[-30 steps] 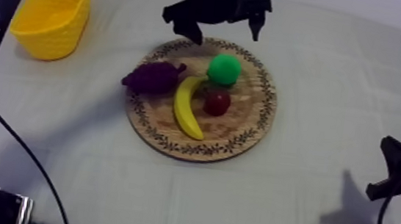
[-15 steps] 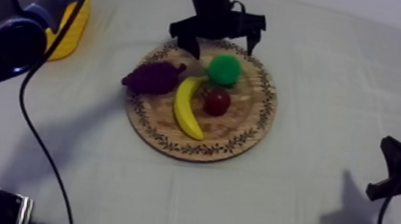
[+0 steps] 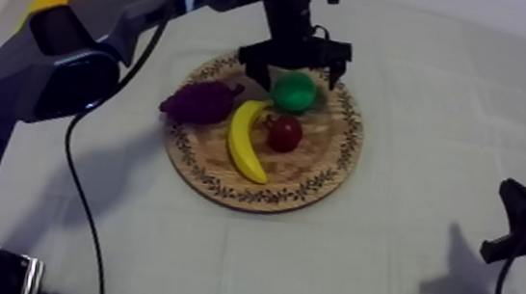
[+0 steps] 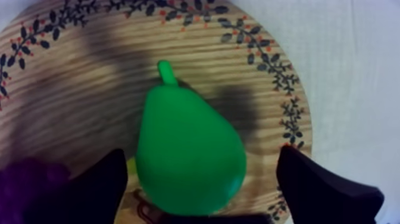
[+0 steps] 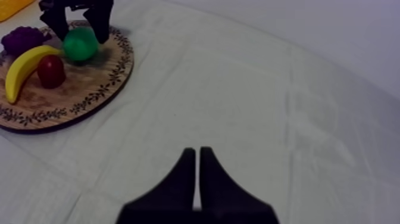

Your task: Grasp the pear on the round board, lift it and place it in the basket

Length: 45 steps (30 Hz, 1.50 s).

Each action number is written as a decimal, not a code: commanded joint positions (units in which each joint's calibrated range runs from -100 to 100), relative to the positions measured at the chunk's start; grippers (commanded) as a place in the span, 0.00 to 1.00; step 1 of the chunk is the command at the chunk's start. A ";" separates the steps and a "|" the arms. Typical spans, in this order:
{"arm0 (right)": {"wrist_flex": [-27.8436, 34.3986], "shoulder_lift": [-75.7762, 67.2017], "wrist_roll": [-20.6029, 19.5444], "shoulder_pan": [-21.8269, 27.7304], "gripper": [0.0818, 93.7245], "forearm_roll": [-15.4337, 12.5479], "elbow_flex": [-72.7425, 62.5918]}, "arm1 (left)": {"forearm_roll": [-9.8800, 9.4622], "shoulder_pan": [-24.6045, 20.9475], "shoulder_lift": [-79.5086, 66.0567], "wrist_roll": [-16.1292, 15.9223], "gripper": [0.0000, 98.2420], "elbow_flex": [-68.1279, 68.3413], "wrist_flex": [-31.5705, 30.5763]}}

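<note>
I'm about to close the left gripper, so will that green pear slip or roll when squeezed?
The pear looks smooth, so probably slippery. Its rounded, tapering body could squirt from the open left gripper straddling it. Lying on its side on the wooden board, it may roll if nudged.

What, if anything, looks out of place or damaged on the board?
Nothing stands out. The pear lies whole on the wooden board, the open left pincer around it; banana, grapes and small red fruit lie beside it.

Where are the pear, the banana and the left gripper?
pear (image 4: 187, 158), left wrist view, middle of its green body.
banana (image 3: 242, 141), top view, middle of its curve.
left gripper (image 3: 294, 64), top view, midway between its fingertips.
</note>
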 commanded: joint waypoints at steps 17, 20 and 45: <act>0.02 -0.04 0.05 -0.01 0.00 -0.01 -0.05 | 0.05 -0.45 3.58 -0.50 0.57 -3.84 2.40; 0.02 -0.04 0.05 -0.01 0.00 -0.01 -0.05 | 0.06 -0.32 3.60 -0.62 0.53 -3.83 2.41; 0.02 -0.04 0.05 -0.01 0.00 -0.01 -0.05 | -0.09 1.41 -22.96 -1.21 0.50 11.35 2.41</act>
